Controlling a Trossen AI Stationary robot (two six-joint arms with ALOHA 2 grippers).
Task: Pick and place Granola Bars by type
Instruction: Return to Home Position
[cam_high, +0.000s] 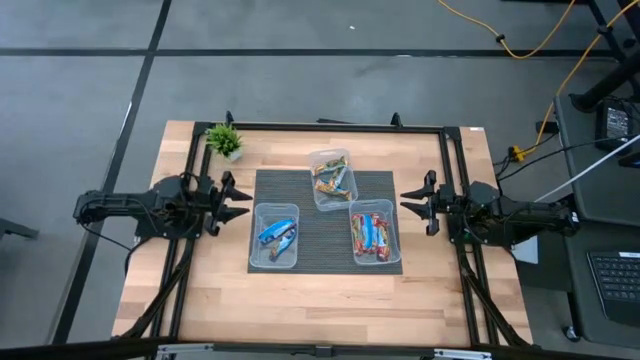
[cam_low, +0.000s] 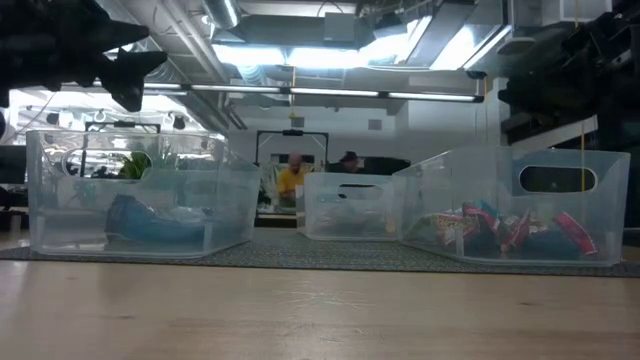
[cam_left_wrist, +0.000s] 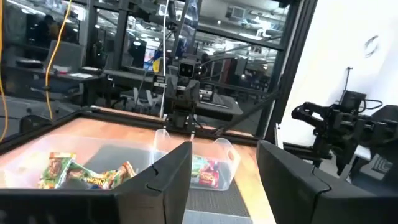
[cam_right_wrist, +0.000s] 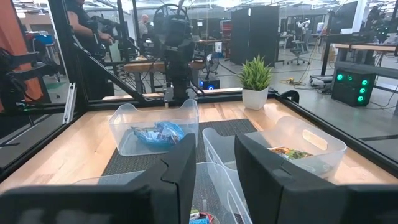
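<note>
1. A pale wooden table (cam_low: 300, 310) fills the foreground, with a dark mat (cam_low: 300, 252) lying on it farther back.
2. Three clear tubs stand on the mat: a left tub (cam_low: 60, 190), a middle tub (cam_low: 345, 205) set farther back, and a right tub (cam_low: 600, 215).
3. The left tub holds blue Granola Bars (cam_low: 150, 222); the right tub holds red-orange Granola Bars (cam_low: 500, 228) with some blue on the wrappers. The middle tub's contents are too faint to tell.
4. A green plant (cam_low: 135, 165) shows through the left tub's wall.
5. The left end effector (cam_low: 148, 80) hangs high above the left tub, and the right end effector (cam_low: 515, 95) hangs high above the right tub; both are dark silhouettes.
6. Beyond the table, a person in a yellow top (cam_low: 291, 178) and a second person (cam_low: 348, 160) sit under bright ceiling lights (cam_low: 330, 50).
</note>
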